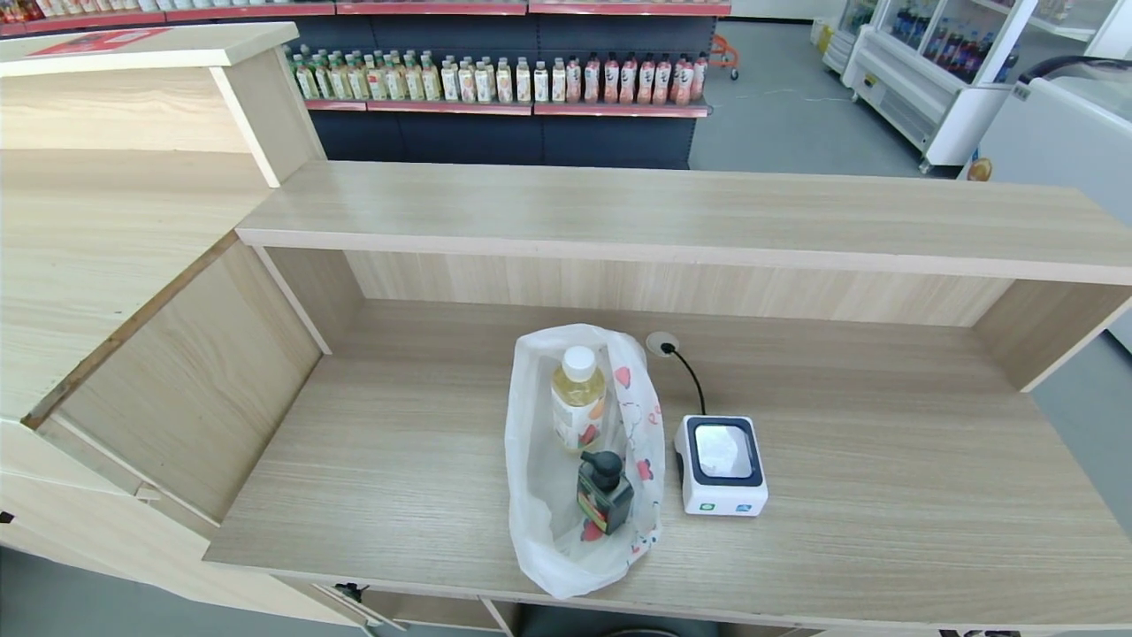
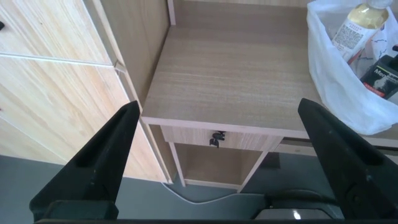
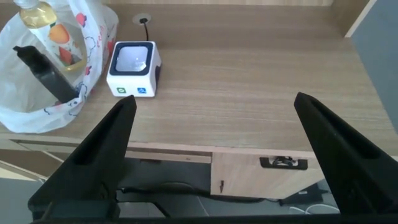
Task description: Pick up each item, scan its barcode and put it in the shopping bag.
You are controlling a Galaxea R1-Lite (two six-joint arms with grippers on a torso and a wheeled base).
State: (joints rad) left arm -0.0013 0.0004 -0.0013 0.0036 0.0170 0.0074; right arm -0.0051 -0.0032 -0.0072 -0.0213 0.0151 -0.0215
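Left gripper (image 2: 219, 104) has its fingers spread wide with nothing between them and hangs off the counter's front edge, above the near left corner. Right gripper (image 3: 216, 98) is likewise spread and unloaded, before the front edge and over a drawer front (image 3: 283, 163).

In the head view the counter (image 1: 884, 495) has its front edge along the frame bottom. Wide stretches of wood lie lower left and right of centre. A slanted side panel (image 1: 186, 380) walls the left and a shorter one (image 1: 1044, 332) the right.

Shopping bag (image 1: 539, 495) sits bottom centre, white plastic with red prints, mouth open, its near end reaching the front edge. Inside, a dark pump bottle (image 1: 605, 491) is nearer and a yellow drink bottle (image 1: 578, 398) with a white cap stands behind it. The scanner (image 1: 720, 464), a white box with a dark-framed window, is just right of the bag. Its black cable (image 1: 685, 372) runs back to a round port.

Behind is the back wall, topped by a raised ledge (image 1: 672, 212) across mid-frame. Top centre: store shelves of bottles (image 1: 504, 80).
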